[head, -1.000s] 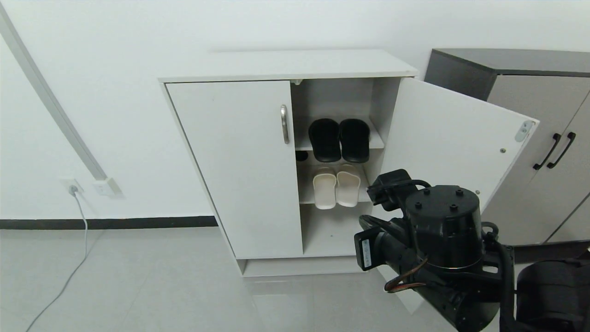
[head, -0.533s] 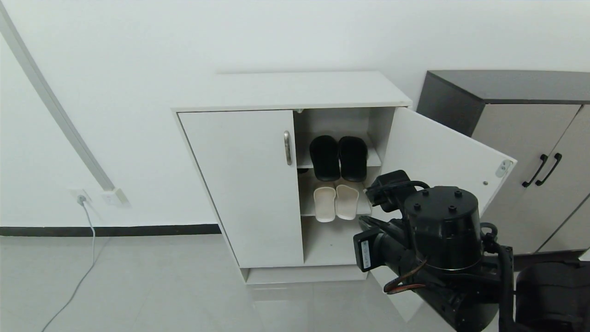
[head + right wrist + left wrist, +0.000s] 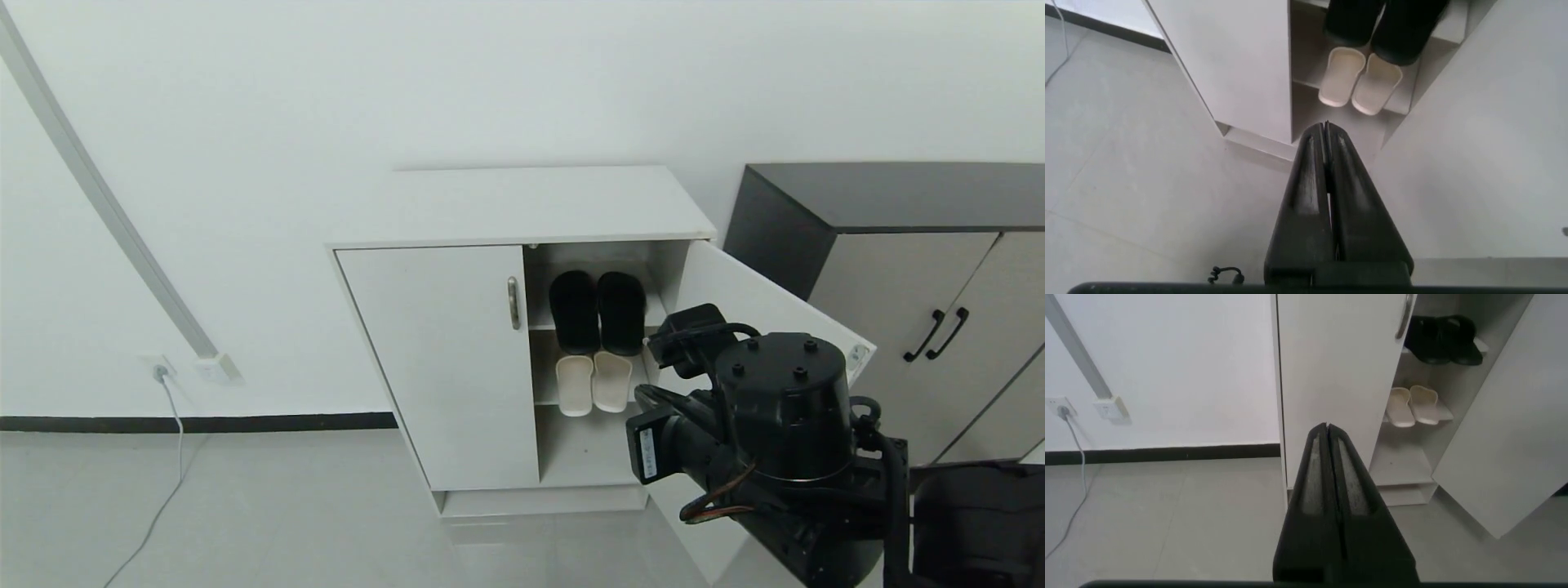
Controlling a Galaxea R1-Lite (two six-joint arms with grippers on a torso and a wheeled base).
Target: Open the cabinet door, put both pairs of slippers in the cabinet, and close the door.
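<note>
over the last second the whole head view shifted: the cabinet point(image 3: 522, 204) sat lower and smaller in frame, so your camera had drawn back; nothing inside it had moved. black slippers point(image 3: 600, 310) lay inside near frame centre, with white slippers point(image 3: 594, 382) on the level just below them. the right door point(image 3: 735, 302) stood ajar and the left door point(image 3: 441, 359) was shut. the left hand point(image 3: 1327, 433) and right hand point(image 3: 1327, 131) were both pressed together, holding nothing, clear of the door. judgement: loading looked done; you had only the right door left to close.
</note>
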